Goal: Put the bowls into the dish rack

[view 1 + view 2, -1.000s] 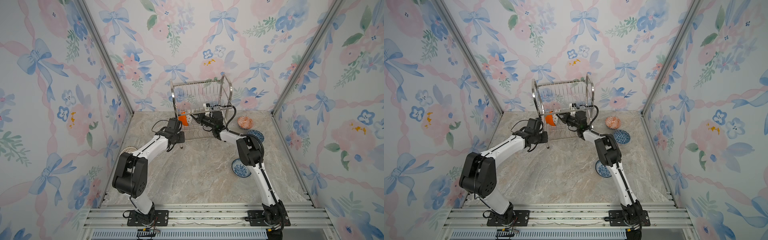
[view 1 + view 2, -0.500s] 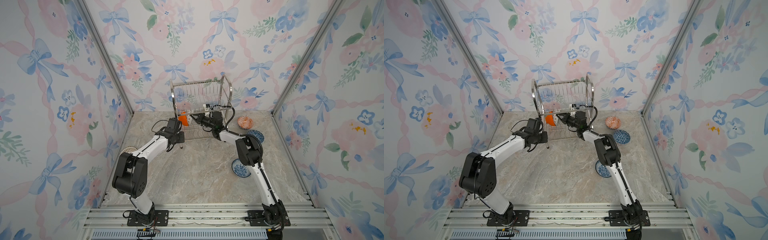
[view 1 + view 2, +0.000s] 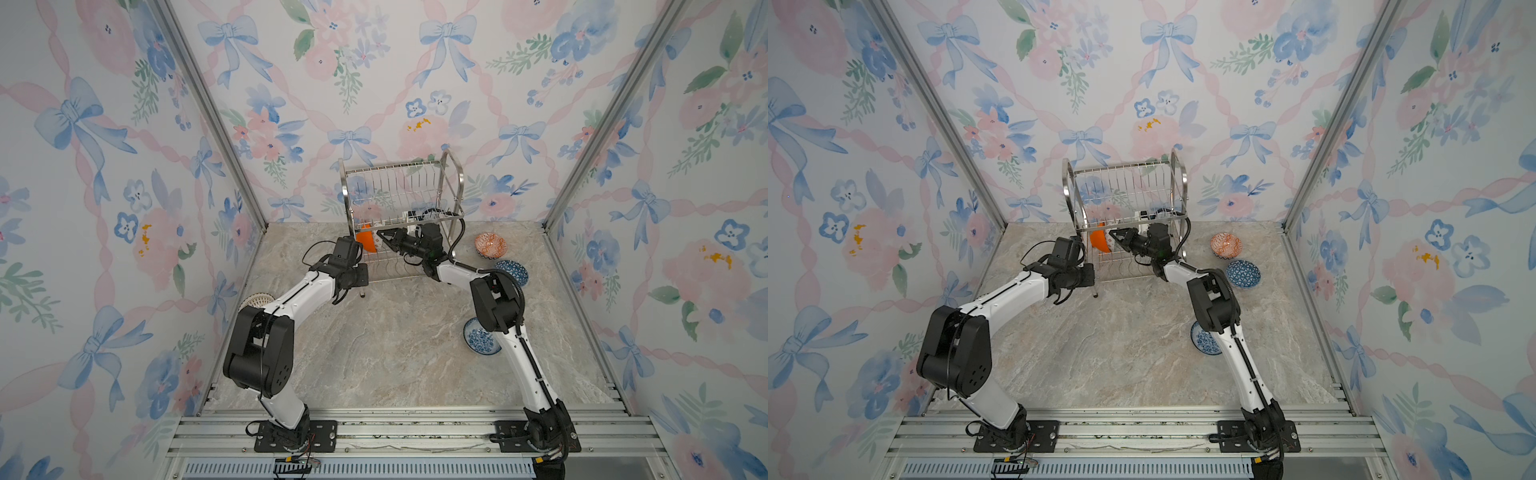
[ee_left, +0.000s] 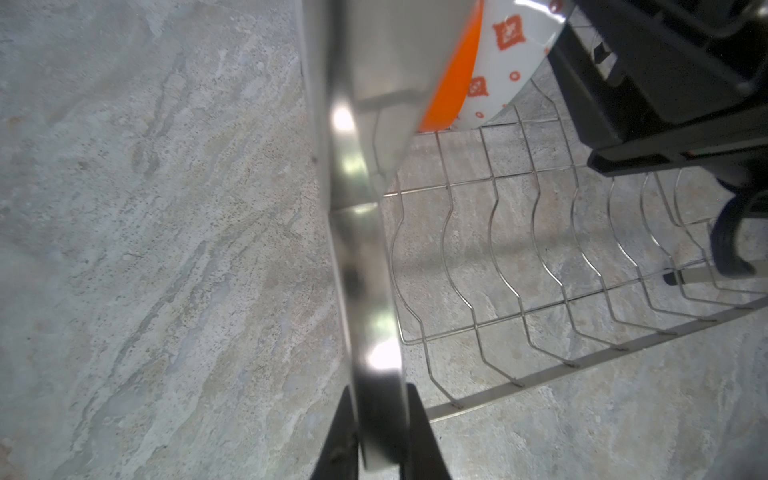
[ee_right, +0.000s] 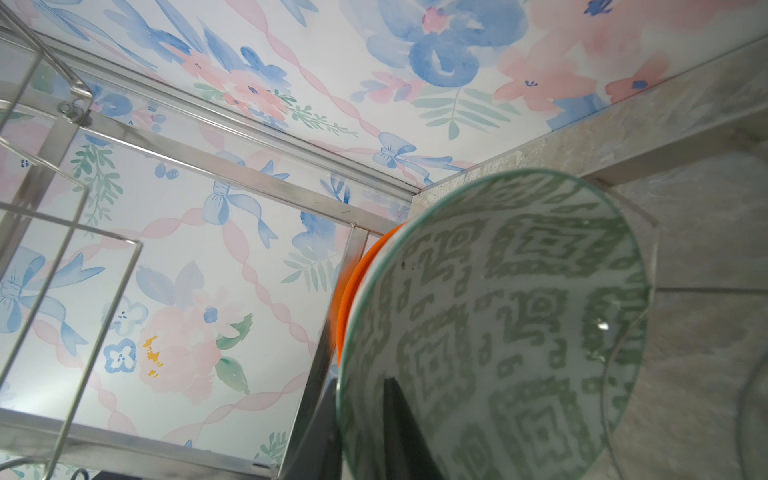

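The dish rack (image 3: 399,187) stands on the tabletop (image 3: 395,353), and the left end effector (image 4: 378,388) is clamped on its side frame. In the lower tier, the green-white bowl (image 5: 498,324) stands on edge against the orange bowl (image 3: 365,241). Its rim sits between the fingers of the right end effector (image 5: 360,382). Whether they pinch it cannot be told.

Six bowls (image 3: 491,245); one dish rack (image 3: 461,191); two robot arms (image 3: 299,293).
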{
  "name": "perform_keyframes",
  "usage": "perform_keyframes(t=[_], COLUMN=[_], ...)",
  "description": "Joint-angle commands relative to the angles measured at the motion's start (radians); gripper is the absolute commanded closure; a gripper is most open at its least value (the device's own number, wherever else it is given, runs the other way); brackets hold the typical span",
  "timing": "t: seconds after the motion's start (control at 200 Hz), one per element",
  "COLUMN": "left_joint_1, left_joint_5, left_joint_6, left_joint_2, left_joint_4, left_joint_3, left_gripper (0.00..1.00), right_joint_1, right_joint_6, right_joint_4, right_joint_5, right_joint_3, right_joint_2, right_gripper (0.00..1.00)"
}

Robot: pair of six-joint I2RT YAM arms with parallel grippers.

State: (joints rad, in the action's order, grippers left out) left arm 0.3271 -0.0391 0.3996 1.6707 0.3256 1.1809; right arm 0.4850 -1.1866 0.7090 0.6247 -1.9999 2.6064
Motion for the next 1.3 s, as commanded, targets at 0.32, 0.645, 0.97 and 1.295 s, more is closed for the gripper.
perform_keyframes(t=[0.32,0.645,0.97,1.295], left_joint_1=[-0.009,-0.009,-0.009,-0.007], left_joint_5=[0.082,0.082,0.085,0.081], left_joint_6=[0.038,0.038,0.038,0.045], left_joint_2=[0.021,0.026,0.036,0.052], left_joint_4=[0.215,0.214,0.216,0.213], left_joint_3=[-0.031,-0.025,-0.013,-0.001], left_gripper=[1.00,1.00,1.00,1.00], right_joint_1=[0.001,-0.013,-0.016,-0.017], right_joint_6=[-0.027,-0.063,-0.084,-0.105], right_joint_4=[-0.029,0.009,0.021,0.073], right_joint_5=[-0.002,-0.032,-0.044,-0.064], right_joint_3=[-0.020,-0.028,-0.040,0.054], right_joint_2=[-0.024,-0.040,-0.057,-0.119], right_gripper=[0.72,0.66,0.59,0.57])
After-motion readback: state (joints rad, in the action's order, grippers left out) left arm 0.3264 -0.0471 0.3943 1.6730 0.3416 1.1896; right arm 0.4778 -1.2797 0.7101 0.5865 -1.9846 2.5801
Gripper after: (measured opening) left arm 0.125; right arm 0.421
